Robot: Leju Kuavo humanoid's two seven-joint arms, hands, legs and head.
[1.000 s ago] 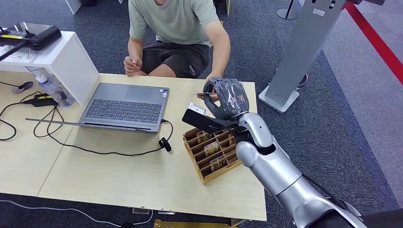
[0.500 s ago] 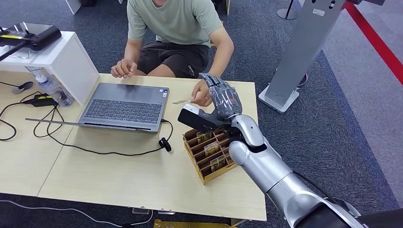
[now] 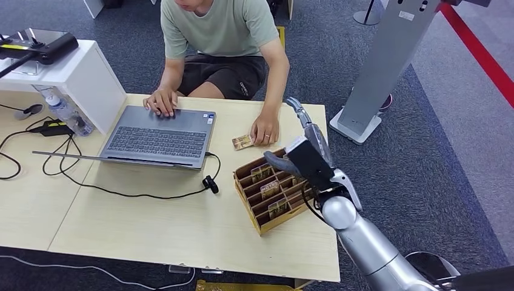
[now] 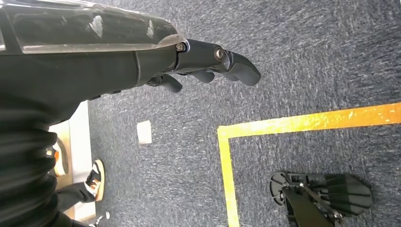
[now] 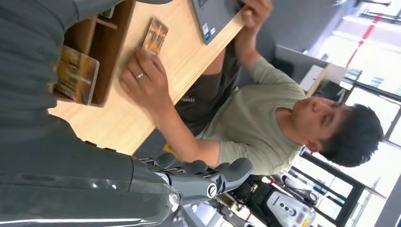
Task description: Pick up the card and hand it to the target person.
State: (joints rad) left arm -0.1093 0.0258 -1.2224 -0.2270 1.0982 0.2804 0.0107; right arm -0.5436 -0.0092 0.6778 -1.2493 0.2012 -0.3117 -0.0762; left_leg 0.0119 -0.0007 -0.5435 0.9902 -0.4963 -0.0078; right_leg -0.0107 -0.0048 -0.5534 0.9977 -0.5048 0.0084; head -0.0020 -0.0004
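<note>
I see the card (image 3: 242,142) flat beside the laptop (image 3: 159,134), long axis toward it, by the person's hand (image 3: 265,130). My right hand (image 3: 306,151) is empty, fingers spread; left hand (image 4: 208,64) empty, fingers loosely curled.

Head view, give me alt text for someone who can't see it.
A card lies flat on the wooden table at a seated person's hand, between a laptop and a wooden card rack. The robot's right hand hovers over the rack's far side, fingers extended and holding nothing.
</note>
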